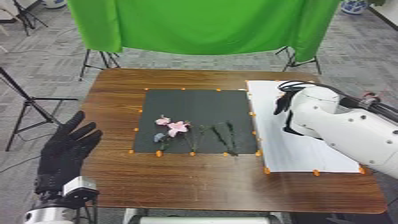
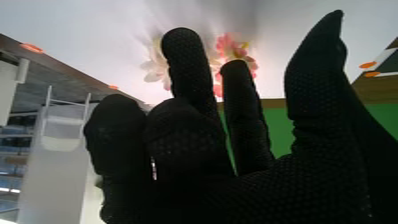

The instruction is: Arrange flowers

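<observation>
I judge the arrangement partial: pink blooms (image 2: 240, 51) on white sheet (image 1: 311, 162); pink lily (image 1: 178, 127), green stems (image 1: 233, 140) await transfer. Right hand (image 2: 266, 192): fingers spread.

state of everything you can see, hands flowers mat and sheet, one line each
left hand: open, beside the table
right hand: open, over the white sheet
larger pink flower: in bloom, lying on the dark mat
green stems: lying on the dark mat
pale flower: partly hidden behind the right hand
dark mat: spread flat
white sheet: spread flat
</observation>
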You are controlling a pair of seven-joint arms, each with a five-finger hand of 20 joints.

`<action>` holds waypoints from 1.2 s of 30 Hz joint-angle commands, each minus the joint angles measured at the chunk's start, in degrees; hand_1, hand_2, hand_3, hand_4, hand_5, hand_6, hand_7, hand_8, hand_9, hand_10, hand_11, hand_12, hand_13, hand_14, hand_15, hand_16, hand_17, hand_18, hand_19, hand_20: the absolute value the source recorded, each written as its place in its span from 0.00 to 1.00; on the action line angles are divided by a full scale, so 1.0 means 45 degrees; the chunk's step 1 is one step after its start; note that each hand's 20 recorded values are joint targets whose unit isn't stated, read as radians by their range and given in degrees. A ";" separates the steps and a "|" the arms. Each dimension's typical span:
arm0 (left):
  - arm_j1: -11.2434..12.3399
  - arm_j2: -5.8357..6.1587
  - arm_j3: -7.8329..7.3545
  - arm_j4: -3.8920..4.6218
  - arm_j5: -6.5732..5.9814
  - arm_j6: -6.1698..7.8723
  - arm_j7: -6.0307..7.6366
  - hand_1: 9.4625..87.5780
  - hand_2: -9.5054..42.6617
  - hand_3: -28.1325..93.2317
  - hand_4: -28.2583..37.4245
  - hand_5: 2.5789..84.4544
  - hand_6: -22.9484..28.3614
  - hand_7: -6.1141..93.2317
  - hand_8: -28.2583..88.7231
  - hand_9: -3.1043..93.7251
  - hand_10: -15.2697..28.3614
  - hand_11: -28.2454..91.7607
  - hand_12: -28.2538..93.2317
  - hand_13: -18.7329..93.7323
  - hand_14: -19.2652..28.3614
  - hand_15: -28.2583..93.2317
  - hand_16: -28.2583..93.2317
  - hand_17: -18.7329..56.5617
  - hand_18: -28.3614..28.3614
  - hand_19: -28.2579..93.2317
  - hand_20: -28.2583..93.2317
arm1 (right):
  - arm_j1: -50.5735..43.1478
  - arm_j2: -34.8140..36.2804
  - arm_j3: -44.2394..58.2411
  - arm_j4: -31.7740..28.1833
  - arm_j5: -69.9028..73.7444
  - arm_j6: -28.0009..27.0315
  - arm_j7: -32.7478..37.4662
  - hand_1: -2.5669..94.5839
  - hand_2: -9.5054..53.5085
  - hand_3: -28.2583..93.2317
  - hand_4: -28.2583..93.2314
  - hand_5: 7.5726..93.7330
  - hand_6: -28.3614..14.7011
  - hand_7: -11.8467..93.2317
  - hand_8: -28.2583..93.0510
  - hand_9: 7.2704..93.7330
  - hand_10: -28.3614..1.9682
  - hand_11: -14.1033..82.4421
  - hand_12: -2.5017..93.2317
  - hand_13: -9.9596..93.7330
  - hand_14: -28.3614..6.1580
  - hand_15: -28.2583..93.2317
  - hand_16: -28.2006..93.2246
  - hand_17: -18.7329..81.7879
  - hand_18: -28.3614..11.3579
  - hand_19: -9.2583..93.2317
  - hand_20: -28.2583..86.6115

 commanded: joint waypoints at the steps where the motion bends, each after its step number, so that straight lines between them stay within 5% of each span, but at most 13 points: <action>1: -0.0055 -0.0276 0.0043 0.0088 0.0231 -0.0266 -0.0255 0.24 0.31 0.76 0.08 0.42 0.63 0.17 0.17 0.37 0.78 0.49 0.33 0.36 0.94 0.71 0.13 0.13 0.91 0.62 0.31 | 0.0219 -0.0026 -0.0184 -0.0006 -0.0363 0.0320 0.0160 0.35 0.14 0.87 0.06 0.43 0.62 0.25 0.15 0.70 0.37 0.57 0.23 0.83 0.60 0.92 0.38 0.77 0.29 1.00 0.63; 6: -0.0153 -0.0158 0.0132 0.0099 0.0189 -0.0238 -0.0157 0.24 0.31 0.76 0.08 0.42 0.63 0.17 0.17 0.37 0.78 0.48 0.33 0.36 0.94 0.71 0.13 0.13 0.91 0.62 0.31 | 0.0496 -0.0204 -0.0424 0.0222 -0.0422 0.0349 0.0090 0.35 0.14 0.87 0.06 0.43 0.62 0.25 0.14 0.71 0.37 0.57 0.23 0.83 0.59 0.92 0.38 0.77 0.29 1.00 0.62; 10: -0.0253 -0.0304 0.0176 0.0120 0.0350 -0.0325 -0.0374 0.24 0.31 0.76 0.08 0.42 0.63 0.17 0.17 0.37 0.78 0.48 0.33 0.36 0.94 0.71 0.13 0.13 0.91 0.62 0.31 | 0.0599 -0.0370 -0.0464 0.0543 -0.0340 0.0237 0.0184 0.35 0.14 0.87 0.06 0.42 0.61 0.25 0.14 0.71 0.37 0.56 0.23 0.83 0.59 0.91 0.38 0.77 0.30 1.00 0.61; 21: -0.0224 -0.0443 0.0168 0.0123 0.0356 -0.0314 -0.0338 0.24 0.31 0.76 0.08 0.42 0.63 0.17 0.17 0.37 0.78 0.48 0.33 0.36 0.94 0.71 0.13 0.13 0.91 0.62 0.31 | 0.0099 -0.0968 0.0077 0.1115 -0.0019 -0.0811 0.0170 0.36 0.15 0.86 0.06 0.42 0.64 0.25 0.14 0.72 0.37 0.55 0.22 0.83 0.58 0.90 0.38 0.77 0.30 1.00 0.58; 32: -0.0328 -0.0611 0.0151 0.0148 0.0445 -0.0413 -0.0543 0.25 0.31 0.76 0.08 0.42 0.63 0.17 0.17 0.37 0.78 0.48 0.33 0.36 0.94 0.71 0.13 0.13 0.92 0.62 0.31 | -0.0131 -0.1004 -0.0067 0.1179 -0.0303 -0.0658 0.0146 0.39 0.14 0.84 0.05 0.52 0.67 0.26 0.14 0.72 0.39 0.48 0.21 0.81 0.55 0.84 0.37 0.75 0.35 1.00 0.38; 36: -0.0455 -0.0652 0.0219 0.0165 0.0539 -0.0457 -0.0650 0.24 0.31 0.76 0.08 0.42 0.63 0.17 0.17 0.37 0.78 0.48 0.33 0.36 0.95 0.71 0.13 0.13 0.92 0.62 0.31 | 0.0147 -0.0915 -0.0868 0.1201 -0.0789 0.0531 -0.0014 0.41 0.14 0.83 0.04 0.54 0.68 0.27 0.13 0.72 0.42 0.47 0.21 0.81 0.56 0.82 0.36 0.75 0.38 1.00 0.33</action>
